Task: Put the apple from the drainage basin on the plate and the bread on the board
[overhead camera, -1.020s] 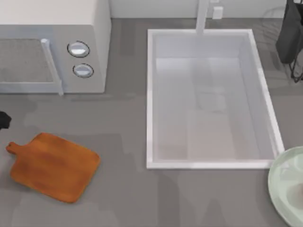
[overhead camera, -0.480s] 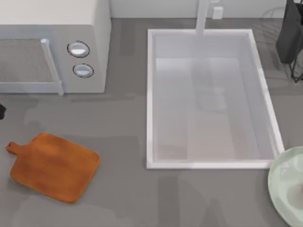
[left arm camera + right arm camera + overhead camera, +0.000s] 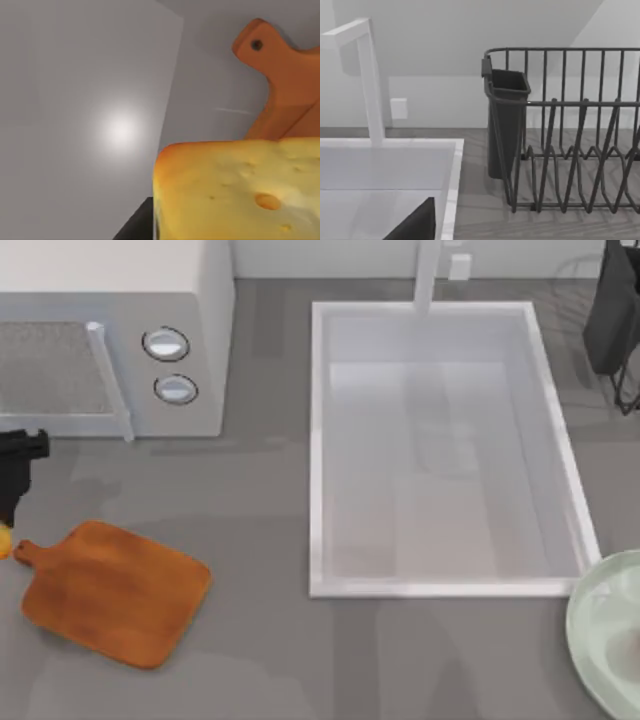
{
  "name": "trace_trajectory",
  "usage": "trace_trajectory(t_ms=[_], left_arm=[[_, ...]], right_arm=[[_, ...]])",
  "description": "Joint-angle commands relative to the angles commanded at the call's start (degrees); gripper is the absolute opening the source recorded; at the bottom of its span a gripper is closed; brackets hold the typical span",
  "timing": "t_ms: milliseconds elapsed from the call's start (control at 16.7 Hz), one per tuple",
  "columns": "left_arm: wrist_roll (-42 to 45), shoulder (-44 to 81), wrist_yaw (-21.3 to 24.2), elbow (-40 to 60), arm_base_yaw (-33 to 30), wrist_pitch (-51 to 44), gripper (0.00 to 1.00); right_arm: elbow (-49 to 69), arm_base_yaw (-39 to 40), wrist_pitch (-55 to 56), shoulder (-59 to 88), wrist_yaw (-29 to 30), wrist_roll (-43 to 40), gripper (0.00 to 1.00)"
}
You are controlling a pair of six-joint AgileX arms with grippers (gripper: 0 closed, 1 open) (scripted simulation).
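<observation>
Bread (image 3: 235, 190) sits close under the left wrist camera, just beside the board (image 3: 112, 592) handle at the table's left edge; the left gripper (image 3: 14, 480) hovers there, finger state unclear. Farther right lies the drainage basin (image 3: 318, 450).

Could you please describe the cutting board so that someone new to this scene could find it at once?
Start at the microwave on the table's left side. In front of it, flat on the grey table, lies the board. It is the lone orange-brown wooden piece, a rounded square with a stubby handle.
</observation>
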Motion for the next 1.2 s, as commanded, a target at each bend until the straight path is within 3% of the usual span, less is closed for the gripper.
trace_trajectory(t_ms=[720, 960, 1200], left_arm=[[-72.15, 2.09, -0.63, -3.21, -11.92, 2.75, 0.0], [-85.44, 0.42, -0.92, -4.41, -14.57, 4.97, 0.0], [-89.0, -0.24, -1.04, -4.74, -15.36, 5.77, 0.0]], right_arm=[[0.0, 0.0, 0.0, 0.0, 0.0, 0.0, 1.0], [0.0, 0.0, 0.0, 0.0, 0.0, 0.0, 1.0], [0.0, 0.0, 0.0, 0.0, 0.0, 0.0, 1.0]])
